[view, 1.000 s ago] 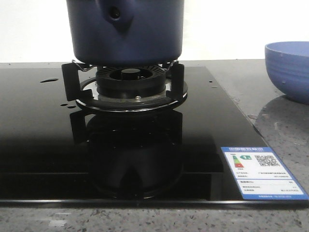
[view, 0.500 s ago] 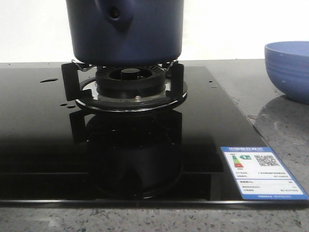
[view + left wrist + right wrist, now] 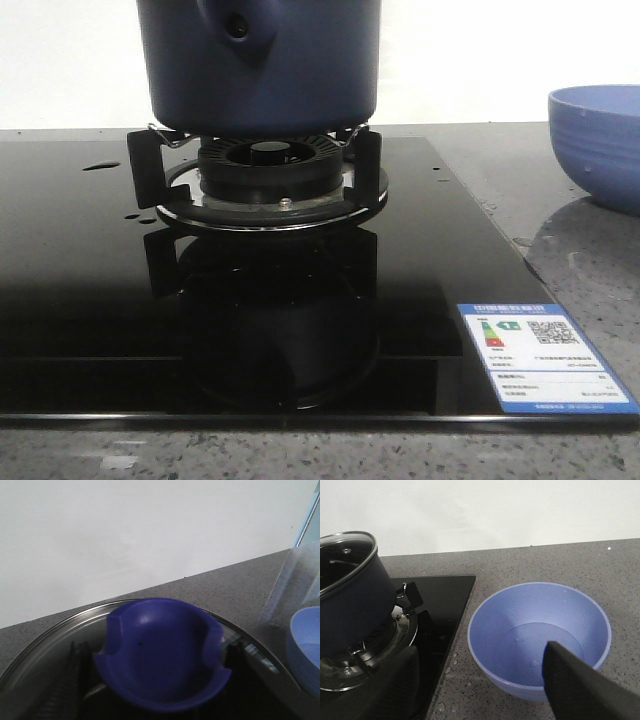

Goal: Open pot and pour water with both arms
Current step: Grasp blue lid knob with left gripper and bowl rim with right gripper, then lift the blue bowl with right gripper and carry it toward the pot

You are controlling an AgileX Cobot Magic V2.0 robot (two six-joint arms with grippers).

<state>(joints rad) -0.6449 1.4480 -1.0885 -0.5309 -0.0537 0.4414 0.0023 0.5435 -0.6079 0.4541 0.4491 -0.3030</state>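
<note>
The dark navy pot (image 3: 260,65) stands on the gas burner (image 3: 262,170), with its handle stub toward the front camera. Its glass lid (image 3: 55,635) with a steel rim rests on it, also seen as the lid (image 3: 342,555) from the right wrist. My left gripper (image 3: 159,680) is open directly above the lid, its dark fingers (image 3: 75,680) on either side of the blue knob (image 3: 162,650). My right gripper (image 3: 480,695) is open, held up and back from the light blue bowl (image 3: 540,630). Water drops (image 3: 100,166) lie on the glass cooktop; water inside the pot is hidden.
The black glass cooktop (image 3: 80,280) carries an energy label (image 3: 545,358) at its front right corner. The bowl (image 3: 600,140) sits on the speckled grey counter (image 3: 560,565) right of the hob, with small drops (image 3: 445,670) beside it. A white wall closes the back.
</note>
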